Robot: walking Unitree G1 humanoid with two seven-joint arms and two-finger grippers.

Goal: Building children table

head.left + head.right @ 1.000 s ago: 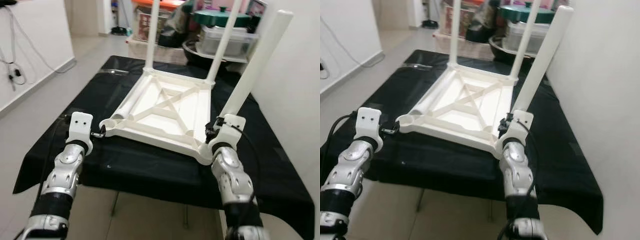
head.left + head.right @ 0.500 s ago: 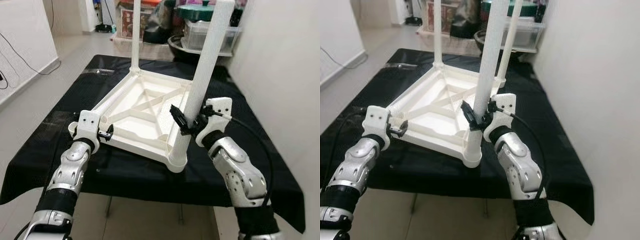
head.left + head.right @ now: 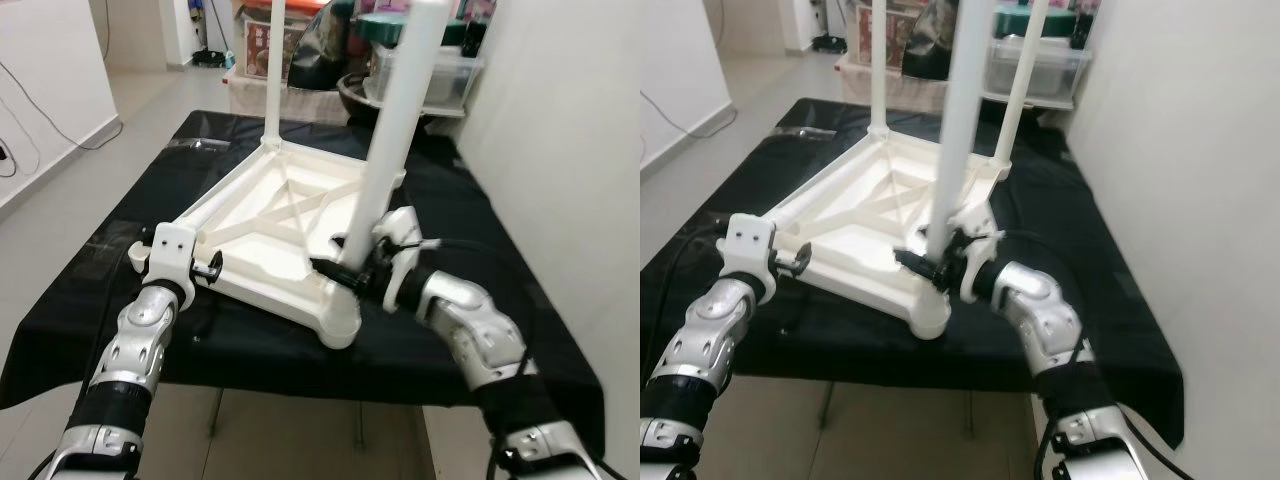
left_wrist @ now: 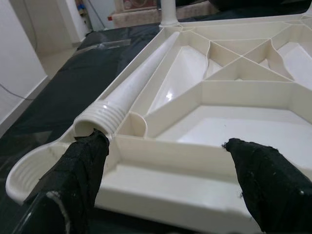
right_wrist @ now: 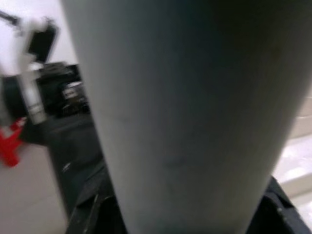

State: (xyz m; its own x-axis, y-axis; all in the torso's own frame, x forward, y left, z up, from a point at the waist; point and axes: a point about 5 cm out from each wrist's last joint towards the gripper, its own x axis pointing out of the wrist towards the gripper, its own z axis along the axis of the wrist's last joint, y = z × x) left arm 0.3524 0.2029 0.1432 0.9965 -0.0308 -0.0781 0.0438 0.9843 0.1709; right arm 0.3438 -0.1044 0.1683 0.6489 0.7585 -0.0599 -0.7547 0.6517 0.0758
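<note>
**Upturned plastic table, one leg in the right gripper**

The table top (image 3: 290,235) is white moulded plastic, lying underside up on a black cloth (image 3: 110,290) that drapes over its support. Its underside is a frame of smooth glossy ribs, with diagonal braces crossing in the middle and a round socket at each corner. Two round white legs stand upright in the far corners. A loose leg (image 4: 139,85), finely stippled with a ribbed, threaded end, lies inside the frame along the left edge.

The right gripper (image 3: 350,277) is at the near right corner, its black fingers closed around the foot of a third leg (image 3: 395,120), which rises almost upright, leaning slightly, over the corner socket (image 3: 340,325). The left gripper (image 3: 210,270) sits at the near left corner of the top, against the rim.

The left wrist view shows that gripper's two coarse black fingers (image 4: 80,165) spread wide apart, with the frame's near wall between them and the threaded end of the loose leg just beside one of them. The right wrist view shows the held leg as a blurred grey-white cylinder close up, with dark finger parts at its base.

Behind the cloth stand storage boxes (image 3: 440,75) and a dark bowl (image 3: 355,95).
</note>
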